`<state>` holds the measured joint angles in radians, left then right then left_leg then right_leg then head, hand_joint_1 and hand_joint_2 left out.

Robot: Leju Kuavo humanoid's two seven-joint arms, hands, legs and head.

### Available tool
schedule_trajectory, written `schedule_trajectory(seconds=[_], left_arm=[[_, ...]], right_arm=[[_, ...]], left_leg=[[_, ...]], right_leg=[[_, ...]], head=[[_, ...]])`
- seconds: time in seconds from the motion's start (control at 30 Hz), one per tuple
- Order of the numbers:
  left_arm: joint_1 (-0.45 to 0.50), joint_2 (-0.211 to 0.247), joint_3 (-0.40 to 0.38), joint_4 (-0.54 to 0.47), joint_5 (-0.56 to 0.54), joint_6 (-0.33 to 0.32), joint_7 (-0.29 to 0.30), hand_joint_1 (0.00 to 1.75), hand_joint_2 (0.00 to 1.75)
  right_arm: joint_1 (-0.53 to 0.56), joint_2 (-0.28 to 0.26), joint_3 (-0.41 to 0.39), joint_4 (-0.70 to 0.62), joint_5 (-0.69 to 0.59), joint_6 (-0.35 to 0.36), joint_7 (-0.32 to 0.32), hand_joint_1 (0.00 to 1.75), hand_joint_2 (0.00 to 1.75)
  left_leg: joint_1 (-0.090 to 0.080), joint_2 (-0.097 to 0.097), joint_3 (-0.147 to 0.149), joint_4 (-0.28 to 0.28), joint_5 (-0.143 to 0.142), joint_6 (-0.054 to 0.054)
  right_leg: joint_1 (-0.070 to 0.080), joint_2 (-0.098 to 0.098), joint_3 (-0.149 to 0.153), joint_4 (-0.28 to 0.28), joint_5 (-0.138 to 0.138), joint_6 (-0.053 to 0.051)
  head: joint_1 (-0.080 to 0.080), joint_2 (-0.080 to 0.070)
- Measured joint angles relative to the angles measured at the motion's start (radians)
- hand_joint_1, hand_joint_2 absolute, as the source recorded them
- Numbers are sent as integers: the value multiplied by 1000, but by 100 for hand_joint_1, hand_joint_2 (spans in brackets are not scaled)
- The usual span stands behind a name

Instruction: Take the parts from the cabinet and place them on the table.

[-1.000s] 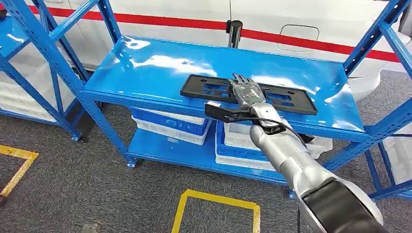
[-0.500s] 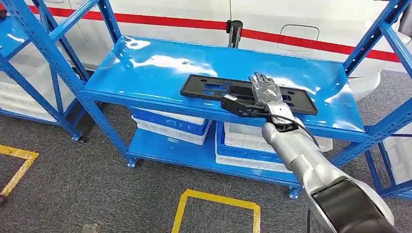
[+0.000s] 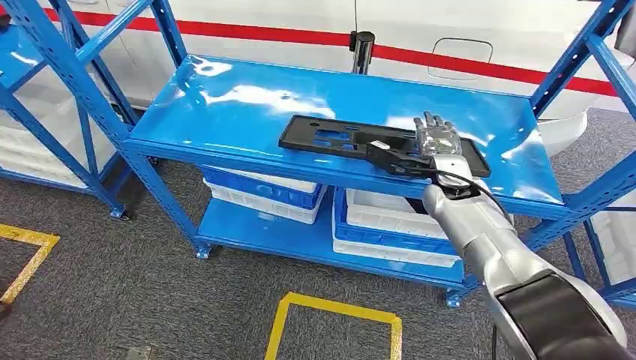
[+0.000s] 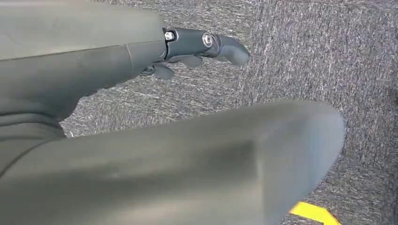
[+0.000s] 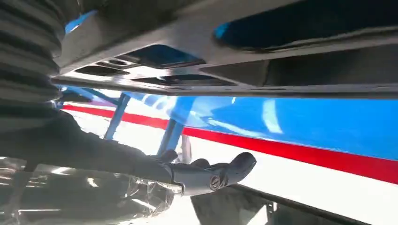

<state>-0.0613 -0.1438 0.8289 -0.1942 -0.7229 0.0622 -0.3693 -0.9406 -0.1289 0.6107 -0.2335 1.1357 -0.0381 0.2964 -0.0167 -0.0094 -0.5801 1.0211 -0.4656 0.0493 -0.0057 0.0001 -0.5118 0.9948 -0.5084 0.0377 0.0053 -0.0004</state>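
A long flat black plastic part (image 3: 337,139) with cut-outs lies on the top blue shelf (image 3: 247,97) of the rack, near its front edge. My right hand (image 3: 436,139) is stretched out over the right end of the part, fingers straight and spread, wrist camera pointing left along the part's front edge, holding nothing. In the right wrist view the part (image 5: 234,56) is very close to the palm, with the thumb (image 5: 211,176) apart from it. My left hand (image 4: 117,65) hangs over grey carpet with its fingers (image 4: 220,44) loose and nothing in it.
White and blue bins (image 3: 262,191) (image 3: 390,225) fill the lower shelf. Blue uprights (image 3: 90,97) (image 3: 577,60) flank the rack. A black post (image 3: 363,49) stands behind it. Yellow tape (image 3: 337,307) marks the carpet in front.
My right hand has slid to the right along the black part, from its middle to its right end, and reached a little farther onto the shelf. The part has not moved.
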Motion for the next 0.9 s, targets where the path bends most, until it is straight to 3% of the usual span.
schedule_trajectory(seconds=[0.03,0.2,0.37,0.4,0.5,0.57,0.67,0.73,0.77,0.83,0.9], left_arm=[[0,0,0,0,0,0,-1,0,0],[3,1,0,0,1,-5,-24,0,0],[5,2,4,0,17,2,-133,0,0],[5,2,5,0,24,15,-157,0,175],[2,0,30,0,61,79,-227,0,175],[1,0,53,0,83,68,-259,0,175],[0,1,78,0,92,62,-306,0,175],[-2,1,86,0,87,32,-292,0,175],[-1,2,89,0,88,7,-287,0,175],[-5,2,100,0,97,-51,-290,0,175],[-5,2,103,0,98,-64,-290,0,175]], right_arm=[[0,-3,-1,1,3,0,4,175,175],[0,-16,-13,2,4,-2,-11,175,175],[1,-26,-30,2,19,-29,-74,175,175],[1,-27,-34,2,25,-41,-90,175,175],[0,-26,-43,1,35,-86,-147,175,175],[0,-22,-49,0,35,-124,-214,175,175],[1,-9,-77,-15,-16,-257,-419,175,175],[1,1,-110,-39,-83,-326,-593,175,175],[-2,8,-125,-55,-102,-344,-649,175,175],[-8,24,-145,-91,-126,-361,-703,175,175],[-17,33,-159,-116,-135,-365,-716,175,175]], left_leg=[[0,0,0,0,0,0],[0,-1,0,0,0,0],[0,0,0,0,0,0],[0,0,0,0,0,0],[0,0,0,0,0,0],[0,0,0,0,0,0],[0,0,-1,0,0,0],[0,0,-2,0,0,0],[0,1,-1,0,0,0],[1,-1,-1,0,0,0],[1,-4,-2,0,0,0]], right_leg=[[0,0,0,0,0,0],[0,0,0,0,0,0],[0,0,0,0,0,0],[0,0,0,0,0,0],[0,0,0,0,0,0],[0,0,0,0,0,0],[1,0,0,0,0,0],[2,0,0,0,0,0],[2,0,0,0,0,0],[2,0,-1,0,0,0],[2,-3,-1,0,0,0]], head=[[0,0],[0,0],[0,0],[0,0],[0,0],[0,0],[0,0],[0,0],[-1,0],[-1,0],[0,0]])
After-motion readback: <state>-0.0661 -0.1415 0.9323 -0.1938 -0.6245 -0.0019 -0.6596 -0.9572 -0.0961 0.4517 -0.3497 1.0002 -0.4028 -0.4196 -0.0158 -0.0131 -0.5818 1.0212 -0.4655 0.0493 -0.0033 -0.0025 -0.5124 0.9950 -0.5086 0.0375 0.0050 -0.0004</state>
